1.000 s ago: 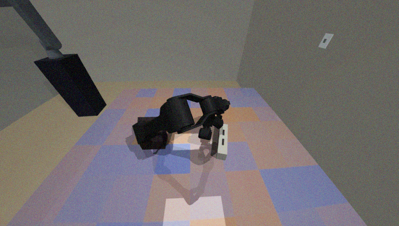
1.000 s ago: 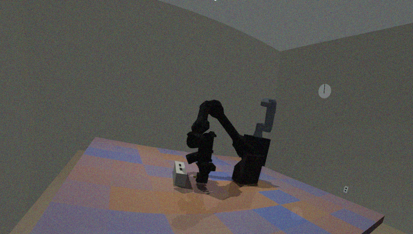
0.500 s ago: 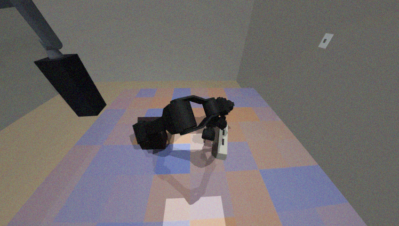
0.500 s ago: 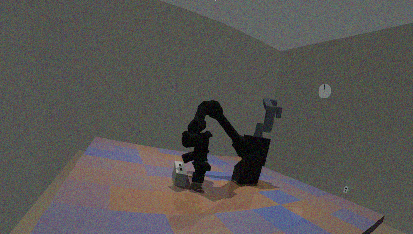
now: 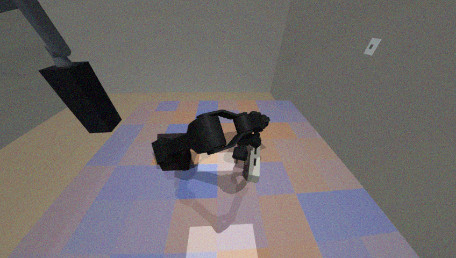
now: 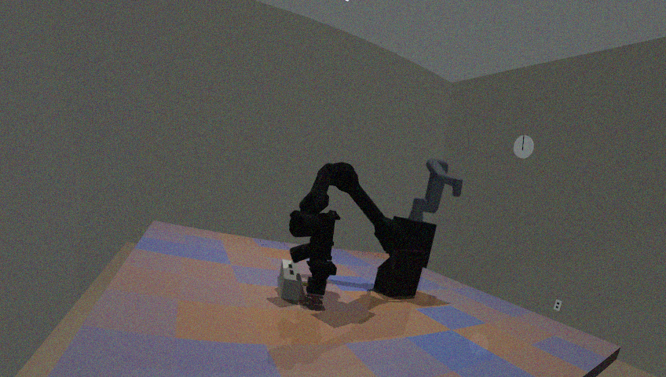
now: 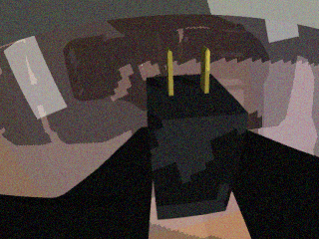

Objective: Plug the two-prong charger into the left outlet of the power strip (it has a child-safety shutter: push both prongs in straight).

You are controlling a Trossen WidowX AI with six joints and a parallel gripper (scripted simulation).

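Note:
My gripper (image 6: 316, 286) (image 7: 182, 132) is shut on the black charger (image 7: 184, 144), with a finger on each side of it in the wrist view. Its two yellow prongs (image 7: 170, 73) (image 7: 206, 71) point away from the gripper and stand bare. The white power strip (image 5: 254, 171) (image 6: 290, 286) stands on the table, with two dark outlets on its pale face. In the exterior view the gripper is low, close beside the strip, with a bit of yellow between them. In the top view the arm hides the strip's far end and the charger. The prongs do not touch the strip.
The patchwork table (image 5: 223, 210) (image 6: 224, 322) bears the arm's black base (image 5: 174, 155) (image 6: 401, 261). A large black box (image 5: 79, 99) with a grey jointed tube is at the left in the top view. A wall plate (image 5: 372, 46) and a clock (image 6: 523, 146) are on the walls.

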